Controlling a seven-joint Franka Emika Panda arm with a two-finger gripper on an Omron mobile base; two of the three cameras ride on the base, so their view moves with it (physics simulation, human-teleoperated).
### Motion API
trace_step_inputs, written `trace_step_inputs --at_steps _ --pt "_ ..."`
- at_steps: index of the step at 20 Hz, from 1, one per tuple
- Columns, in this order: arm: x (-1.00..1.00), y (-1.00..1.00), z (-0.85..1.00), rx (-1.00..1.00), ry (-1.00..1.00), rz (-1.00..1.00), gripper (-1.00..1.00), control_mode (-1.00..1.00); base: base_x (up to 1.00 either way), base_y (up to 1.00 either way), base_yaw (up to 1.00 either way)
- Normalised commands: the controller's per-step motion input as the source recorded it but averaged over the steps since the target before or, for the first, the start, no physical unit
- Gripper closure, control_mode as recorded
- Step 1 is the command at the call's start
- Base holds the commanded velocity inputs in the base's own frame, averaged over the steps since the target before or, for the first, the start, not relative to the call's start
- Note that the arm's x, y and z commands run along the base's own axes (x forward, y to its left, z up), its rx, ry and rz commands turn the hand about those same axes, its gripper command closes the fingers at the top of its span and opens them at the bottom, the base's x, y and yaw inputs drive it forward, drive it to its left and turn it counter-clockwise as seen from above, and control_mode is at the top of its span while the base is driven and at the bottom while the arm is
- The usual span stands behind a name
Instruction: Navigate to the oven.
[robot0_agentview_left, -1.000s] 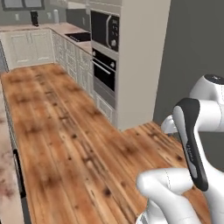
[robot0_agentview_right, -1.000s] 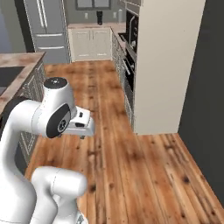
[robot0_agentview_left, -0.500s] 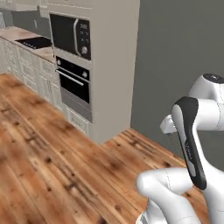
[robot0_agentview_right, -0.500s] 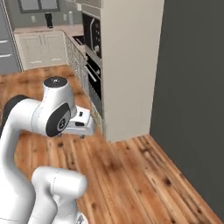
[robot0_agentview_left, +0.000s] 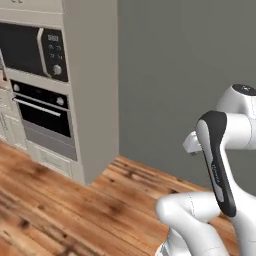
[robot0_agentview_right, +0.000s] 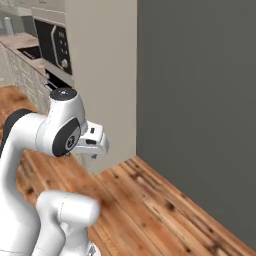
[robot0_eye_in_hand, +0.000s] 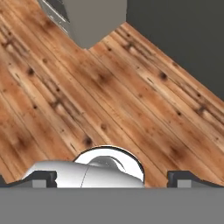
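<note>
wood plank floor is seen before a beige cabinet column holding the oven beneath a microwave; the gripper is held wide apart, empty.

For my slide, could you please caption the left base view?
Mobile arm faces a cabinet column holding the oven below a microwave, beside a grey wall on wood flooring.

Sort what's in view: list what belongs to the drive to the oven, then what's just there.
Belongs to the job:
- oven, built into the tall cabinet, below the microwave

Just there:
- microwave
- tall cabinet
- grey wall
- wood floor
- gripper, holding nothing
</note>
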Motion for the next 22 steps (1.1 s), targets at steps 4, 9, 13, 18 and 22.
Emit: trace_step_inputs --at_steps 4,9,13,18,22 --pt "0.00 0.00 0.00 0.00 0.00 0.00 -1.00 1.00 0.42 0.47 -0.41" --pt "0.00 0.00 0.00 0.00 0.00 0.00 -1.00 1.00 0.02 0.76 -0.31" --pt "0.00 0.00 0.00 0.00 0.00 0.00 -1.00 1.00 0.00 0.99 -0.27" --pt "0.00 0.00 0.00 0.00 0.00 0.00 -1.00 1.00 0.20 1.00 -0.28" --pt "0.00 0.00 0.00 0.00 0.00 0.00 -1.00 1.00 0.49 1.00 -0.27"
